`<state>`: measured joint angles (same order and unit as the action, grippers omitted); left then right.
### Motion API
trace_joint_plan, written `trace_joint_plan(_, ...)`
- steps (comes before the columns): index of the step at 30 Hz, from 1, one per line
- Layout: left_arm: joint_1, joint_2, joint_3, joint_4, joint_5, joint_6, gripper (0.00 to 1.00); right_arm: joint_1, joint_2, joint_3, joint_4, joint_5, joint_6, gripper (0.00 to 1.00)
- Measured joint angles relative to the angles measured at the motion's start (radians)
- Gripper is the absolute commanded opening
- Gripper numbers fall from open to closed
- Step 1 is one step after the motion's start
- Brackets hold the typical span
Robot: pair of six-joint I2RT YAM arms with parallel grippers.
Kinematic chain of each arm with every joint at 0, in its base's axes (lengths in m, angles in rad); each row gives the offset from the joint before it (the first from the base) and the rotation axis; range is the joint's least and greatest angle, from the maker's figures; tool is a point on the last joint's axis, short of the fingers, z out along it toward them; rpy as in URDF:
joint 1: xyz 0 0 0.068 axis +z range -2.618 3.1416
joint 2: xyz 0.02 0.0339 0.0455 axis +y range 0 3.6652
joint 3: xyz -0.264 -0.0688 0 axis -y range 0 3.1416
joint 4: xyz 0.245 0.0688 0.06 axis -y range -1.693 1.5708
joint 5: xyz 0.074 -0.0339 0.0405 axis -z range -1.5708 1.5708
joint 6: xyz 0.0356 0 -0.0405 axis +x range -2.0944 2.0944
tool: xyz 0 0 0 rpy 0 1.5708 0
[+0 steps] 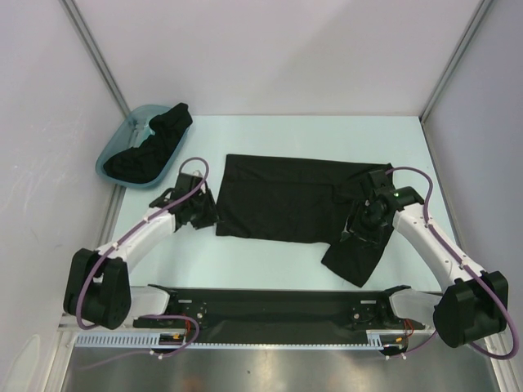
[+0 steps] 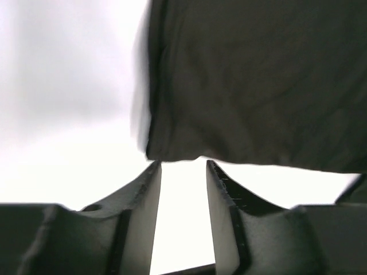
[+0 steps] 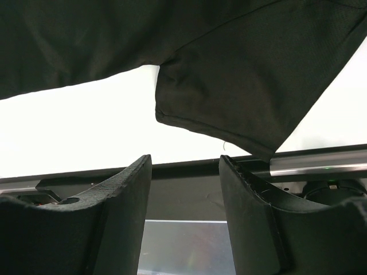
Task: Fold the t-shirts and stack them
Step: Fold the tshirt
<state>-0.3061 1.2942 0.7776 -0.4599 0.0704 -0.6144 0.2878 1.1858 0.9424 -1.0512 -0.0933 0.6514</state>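
You are at the first fold. The t-shirt (image 1: 278, 200) lies flat mid-tabletop (image 1: 270, 265), its long axis running left to right, with one sleeve (image 1: 353, 260) pointing toward the near right. The left end effector (image 1: 194, 211) sits at the shirt's left edge and the right end effector (image 1: 365, 227) over the sleeve. Both have their jaws apart and empty. The next move likely calls for gripping the sleeve and folding it inward.

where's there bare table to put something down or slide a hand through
Bare table: the far strip between the shirt and the back wall, right of the tub; and the near-left strip between the shirt and the black rail. Crowded: both shirt ends, where the left arm and right arm reach in, and the tub, full of black cloth.
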Motion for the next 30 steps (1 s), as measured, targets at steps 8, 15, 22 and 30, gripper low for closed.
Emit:
trace_joint_plan(8,0.055,0.024,-0.109,0.007,0.016,-0.015,0.42,-0.001,-0.003,-0.002,0.002,-0.002,0.000,0.56)
trace_joint_plan(15,0.065,0.070,-0.133,0.061,0.066,-0.029,0.43,-0.003,-0.019,-0.024,-0.011,-0.001,0.001,0.56)
trace_joint_plan(22,0.066,0.111,-0.133,0.115,0.101,-0.063,0.35,-0.006,-0.025,-0.028,-0.018,0.003,0.002,0.56)
trace_joint_plan(30,0.066,0.146,-0.132,0.152,0.122,-0.085,0.00,-0.051,-0.040,-0.093,-0.079,0.080,0.039,0.52)
